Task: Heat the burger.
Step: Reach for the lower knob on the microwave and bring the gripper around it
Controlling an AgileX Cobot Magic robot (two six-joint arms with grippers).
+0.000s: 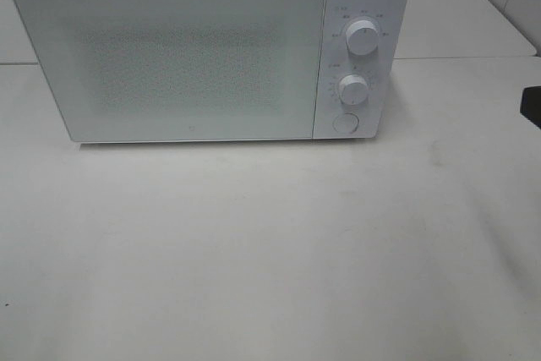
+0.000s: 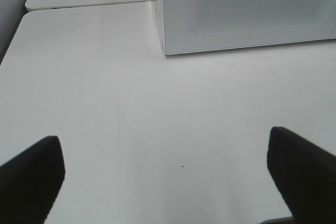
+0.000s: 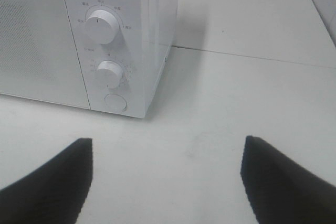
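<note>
A: burger isn't showing in any view, not on the table (image 1: 270, 251) and not in either claw. It may be sitting behind the microwave (image 1: 169, 57) door (image 1: 177, 52), but the mesh is hiding whatever's inside, so I can't tell

B: claws?

A: left claw (image 2: 164, 153) is hanging wide open, holding nothing. Right claw (image 3: 168, 150) is also standing open and empty, facing the knob side

B: what's likely going wrong from here?

A: door is sitting shut, blocking any way in. I'm guessing the round button (image 3: 115, 102) is releasing it. The right claw going in spread could be clipping the lower knob (image 3: 108, 72) just above and shifting the setting. Pushing hard could be sliding the box back. If the door is swinging out leftward, it could be hitting the left claw waiting near that corner

B: anything else around?

A: seeing only the microwave standing on the table
</note>
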